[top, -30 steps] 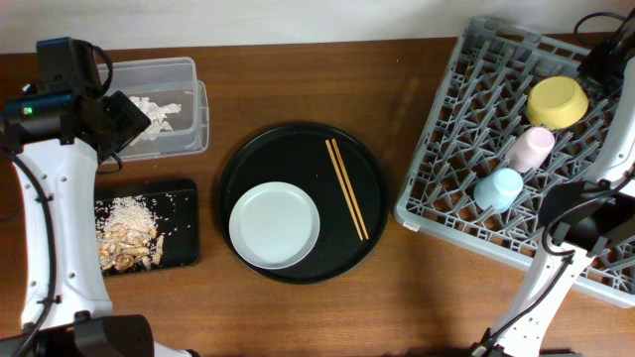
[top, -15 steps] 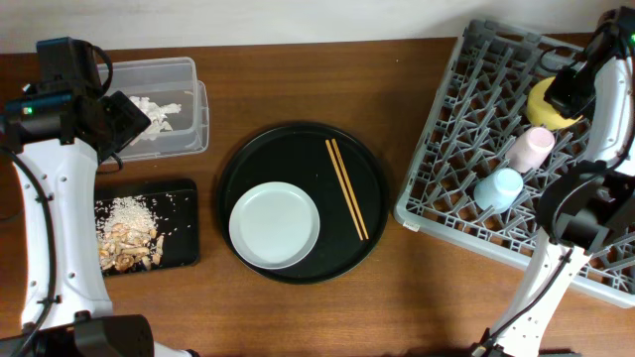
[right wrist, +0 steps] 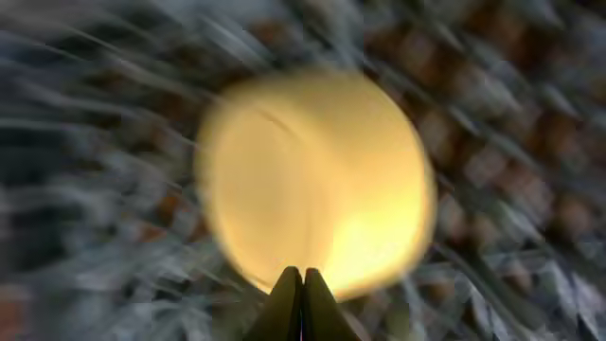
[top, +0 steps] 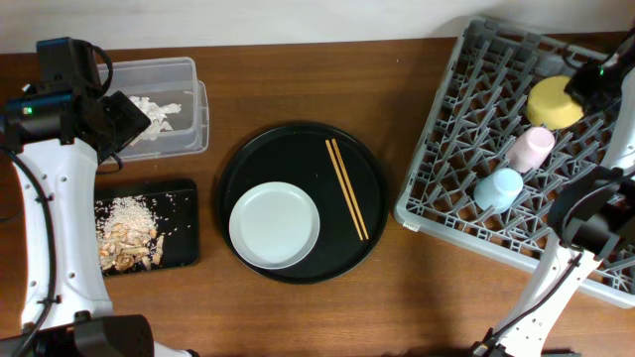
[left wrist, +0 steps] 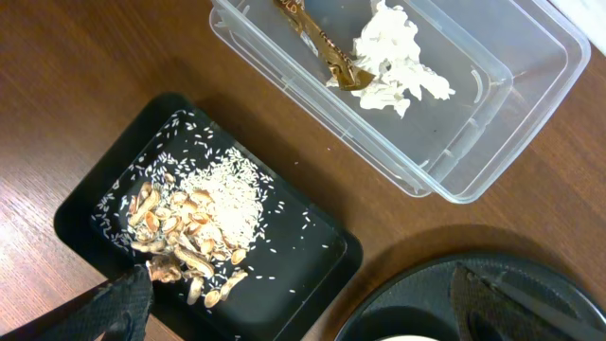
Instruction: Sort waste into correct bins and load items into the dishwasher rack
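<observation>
Thin wooden chopsticks [top: 347,188] lie steeply diagonal on the large round black tray [top: 243,169], mid-frame. We judge our right gripper [right wrist: 301,284], fingertips pressed together over the small yellow bowl [top: 554,102] at upper right, needs no sideways travel. Our left gripper [left wrist: 303,303] gapes empty.

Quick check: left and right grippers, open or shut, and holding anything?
Left gripper: open, holding nothing.
Right gripper: shut, holding nothing.
</observation>
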Controlling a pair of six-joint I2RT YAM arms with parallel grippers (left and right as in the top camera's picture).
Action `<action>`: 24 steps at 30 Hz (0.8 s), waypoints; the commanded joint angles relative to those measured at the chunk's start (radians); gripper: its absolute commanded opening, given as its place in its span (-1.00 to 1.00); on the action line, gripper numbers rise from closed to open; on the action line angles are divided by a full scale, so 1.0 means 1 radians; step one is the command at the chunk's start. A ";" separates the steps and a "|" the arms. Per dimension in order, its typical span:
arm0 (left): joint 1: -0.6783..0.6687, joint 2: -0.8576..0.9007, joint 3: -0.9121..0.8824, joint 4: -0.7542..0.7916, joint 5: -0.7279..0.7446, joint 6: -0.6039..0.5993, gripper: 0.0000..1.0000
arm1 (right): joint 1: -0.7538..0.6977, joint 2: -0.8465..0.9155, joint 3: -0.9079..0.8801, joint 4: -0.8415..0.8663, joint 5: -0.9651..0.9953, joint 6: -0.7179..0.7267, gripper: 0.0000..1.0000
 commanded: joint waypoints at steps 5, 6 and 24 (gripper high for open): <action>0.005 -0.013 0.008 0.002 -0.010 -0.006 0.98 | 0.013 -0.002 0.023 0.069 -0.048 -0.049 -0.92; 0.005 -0.013 0.008 0.002 -0.010 -0.006 0.98 | 0.014 0.014 0.022 0.070 -0.011 -0.049 -0.92; 0.005 -0.013 0.008 0.002 -0.010 -0.006 0.98 | 0.008 0.022 0.071 -0.056 0.311 0.072 -0.92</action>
